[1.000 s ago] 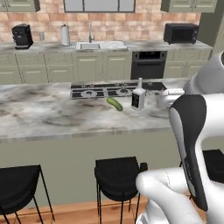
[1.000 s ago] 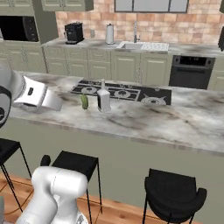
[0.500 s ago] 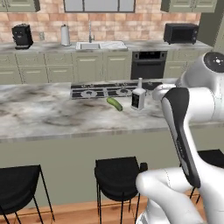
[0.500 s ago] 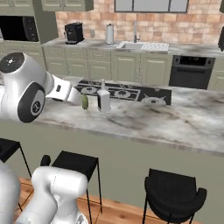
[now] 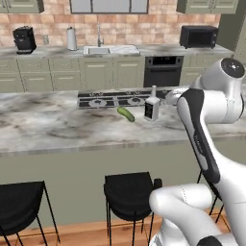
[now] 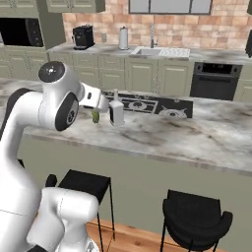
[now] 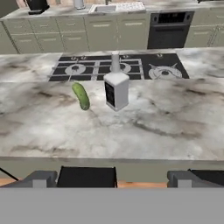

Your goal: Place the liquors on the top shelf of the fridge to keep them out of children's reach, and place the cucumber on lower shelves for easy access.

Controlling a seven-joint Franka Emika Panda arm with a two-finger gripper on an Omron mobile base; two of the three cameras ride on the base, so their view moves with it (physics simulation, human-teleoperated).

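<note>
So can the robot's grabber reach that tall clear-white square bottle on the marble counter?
Probably yes. The gripper is open and faces the tall clear-white square bottle across bare marble counter; the small green cucumber lies off to one side, apart.

Even, diffuse rendered light, moderately bright, no visible lamp. Soft low resolution in both base views; edges slightly fuzzy, fine detail smeared. Marble tabletop [image 7: 175,118] matte, no glare, veining blotchy. Clear-white bottle [image 7: 116,89] casts faint short shadow toward 5 o'clock in hand view; cucumber [image 7: 81,96] shadow thin, barely seen. Stools [image 5: 129,192] near-black, detail lost. Oven [image 5: 163,70] front dark, flat. White arm [image 5: 216,101] shaded grey on underside, soft highlight on top. No lens distortion at edges; straight lines stay straight. Everything equally sharp, no depth blur.
</note>
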